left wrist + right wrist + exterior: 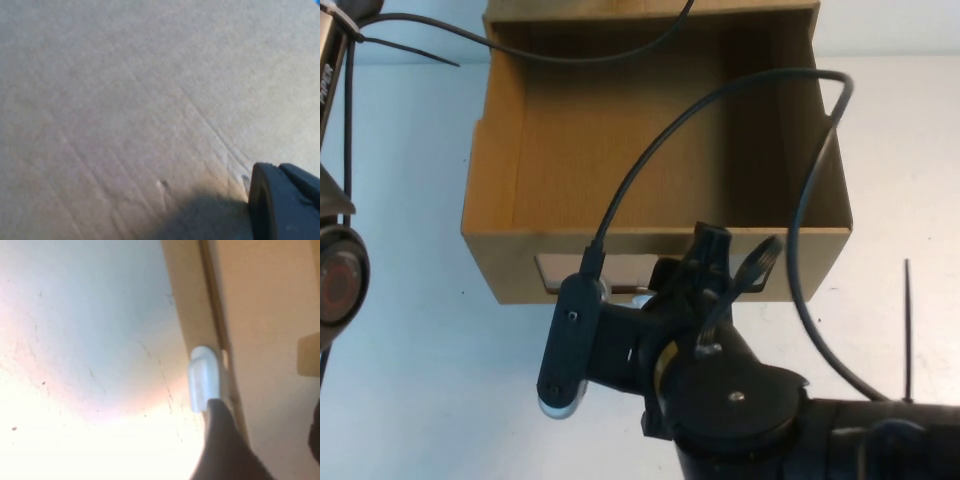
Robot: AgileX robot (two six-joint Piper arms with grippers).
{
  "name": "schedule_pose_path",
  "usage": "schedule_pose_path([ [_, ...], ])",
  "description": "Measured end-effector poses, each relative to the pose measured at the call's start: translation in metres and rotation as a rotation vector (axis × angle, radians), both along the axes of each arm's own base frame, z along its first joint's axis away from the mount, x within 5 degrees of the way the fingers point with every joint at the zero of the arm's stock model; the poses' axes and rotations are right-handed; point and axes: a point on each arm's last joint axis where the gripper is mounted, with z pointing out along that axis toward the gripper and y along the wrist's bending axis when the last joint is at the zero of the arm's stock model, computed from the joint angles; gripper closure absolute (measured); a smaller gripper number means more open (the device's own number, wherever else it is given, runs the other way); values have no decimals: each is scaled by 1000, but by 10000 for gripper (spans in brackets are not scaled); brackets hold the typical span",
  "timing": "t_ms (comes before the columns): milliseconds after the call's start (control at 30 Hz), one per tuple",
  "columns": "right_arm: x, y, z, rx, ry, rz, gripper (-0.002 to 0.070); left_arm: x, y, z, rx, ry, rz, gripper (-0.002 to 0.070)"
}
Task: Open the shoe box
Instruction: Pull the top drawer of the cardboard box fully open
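Both half-hidden: right pincer (pixel 267 412) spread at shoe box (pixel 505 262); left pincer (pixel 282 202) beside cardboard (pixel 125 100), unclear.

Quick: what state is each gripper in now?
Left gripper, close against cardboard: cannot be told.
Right gripper, at the shoe box front wall: open, holding nothing.

The black right arm (pixel 750 400) is stretched forward from the near side with its wrist pitched down. The black right gripper (pixel 712 245) is held low, its dark fingers (pixel 220 440) set apart. The dark left arm (pixel 338 270) is seen at the far left, and the black left gripper (pixel 285 202) is shown only in part.
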Motion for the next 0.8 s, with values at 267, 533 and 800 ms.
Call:
schedule_pose_path([
  [267,-33,-13,39,104,-15,38,404,-12,5,16,19,-19,-3,680],
  [533,-49,-51,83,261,79,-61,476,-51,18,72,-9,-135,-6,680],
  [800,-38,-104,138,448,40,-224,590,-98,35,124,-18,-270,6,680],
])
